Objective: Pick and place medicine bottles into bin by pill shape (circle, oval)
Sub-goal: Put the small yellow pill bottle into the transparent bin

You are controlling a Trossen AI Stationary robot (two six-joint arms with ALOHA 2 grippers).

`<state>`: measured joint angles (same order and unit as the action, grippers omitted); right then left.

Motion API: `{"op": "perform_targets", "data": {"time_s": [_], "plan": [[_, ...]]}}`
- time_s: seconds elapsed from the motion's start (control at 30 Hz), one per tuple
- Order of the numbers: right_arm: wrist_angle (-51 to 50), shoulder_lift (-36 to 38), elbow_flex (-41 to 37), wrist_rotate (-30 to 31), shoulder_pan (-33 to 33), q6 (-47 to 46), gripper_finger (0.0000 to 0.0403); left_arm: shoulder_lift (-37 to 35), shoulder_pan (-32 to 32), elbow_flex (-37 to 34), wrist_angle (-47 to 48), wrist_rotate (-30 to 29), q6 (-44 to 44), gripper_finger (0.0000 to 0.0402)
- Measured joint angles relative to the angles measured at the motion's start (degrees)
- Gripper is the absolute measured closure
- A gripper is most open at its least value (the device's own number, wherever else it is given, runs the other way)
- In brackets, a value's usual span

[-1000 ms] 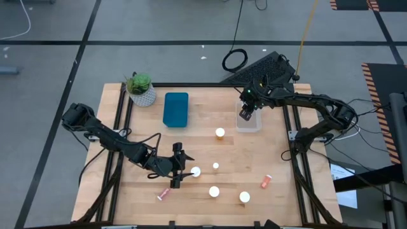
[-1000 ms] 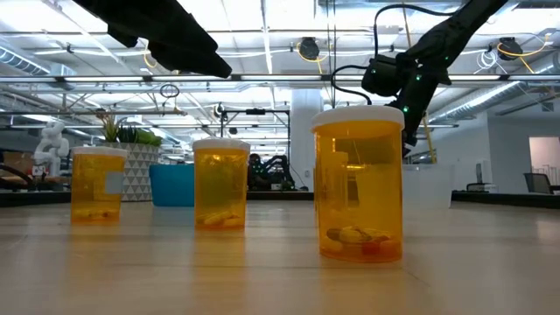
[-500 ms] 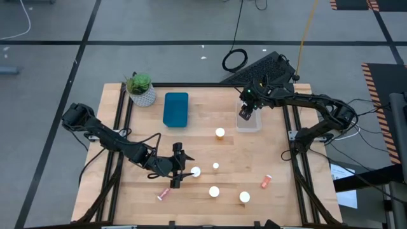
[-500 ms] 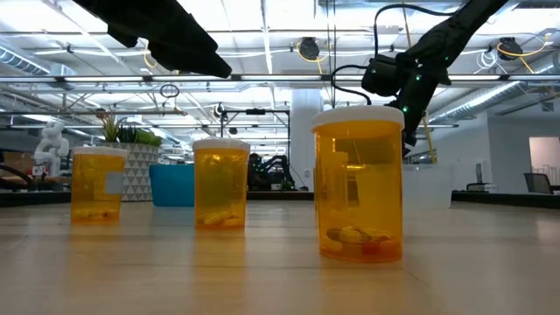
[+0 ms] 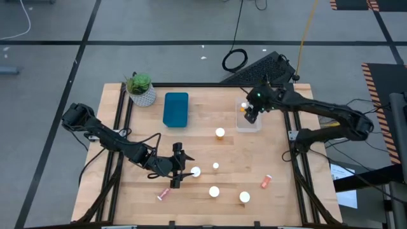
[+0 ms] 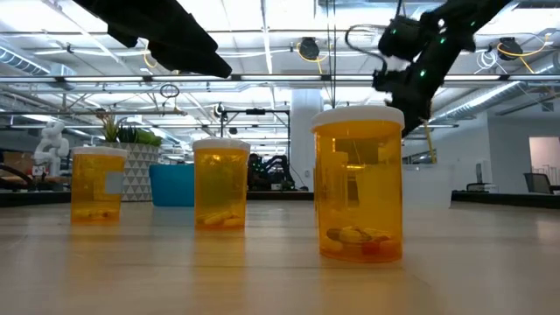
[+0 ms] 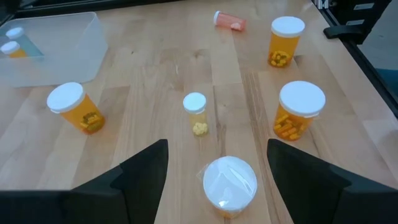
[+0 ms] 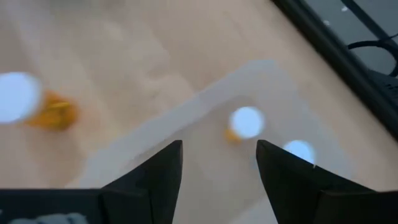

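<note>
Several white-capped medicine bottles stand on the wooden table: amber ones (image 5: 220,133) (image 5: 214,191) (image 5: 244,197) and a slim one (image 5: 215,166). Two pink ones (image 5: 266,181) (image 5: 164,193) lie on their sides. My left gripper (image 7: 217,149) is open well above the table, pointing toward a white-capped bottle (image 7: 230,182), apart from it. My right gripper (image 8: 219,148) hangs open above the clear bin (image 5: 249,122) at the far right. Two bottles (image 8: 247,121) (image 8: 300,151) sit in that bin.
A blue bin (image 5: 176,109) and a potted plant (image 5: 140,88) stand at the far left of the table. A black keyboard (image 5: 262,69) lies beyond the far edge. In the low view three amber bottles (image 6: 359,184) (image 6: 220,184) (image 6: 98,184) stand close to the camera.
My right gripper has risen above the clear bin and shifted a little toward the table's right edge. A white bottle cap now shows in the bin where the gripper stood over it. The left arm has kept still.
</note>
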<state>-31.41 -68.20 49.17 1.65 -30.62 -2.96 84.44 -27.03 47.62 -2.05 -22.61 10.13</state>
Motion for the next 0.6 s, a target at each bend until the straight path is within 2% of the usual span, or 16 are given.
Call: {"op": "perform_targets", "data": {"time_s": [0.17, 0.43, 0.6], "plan": [[-1.77, 3.74, 0.00, 4.63, 10.74, -6.85, 0.0202, 0.00, 0.00, 0.02, -1.32, 0.02, -0.58, 0.0128], [3.82, 4.22, 0.02, 14.64, 31.22, -15.56, 0.0202, 0.00, 0.00, 0.02, -0.66, 0.04, -0.51, 0.0128], [8.98, 2.73, 0.02, 16.52, 40.31, -20.40, 0.0202, -0.02, -0.88, 0.04, 7.94, 0.04, 2.47, 0.0128]]}}
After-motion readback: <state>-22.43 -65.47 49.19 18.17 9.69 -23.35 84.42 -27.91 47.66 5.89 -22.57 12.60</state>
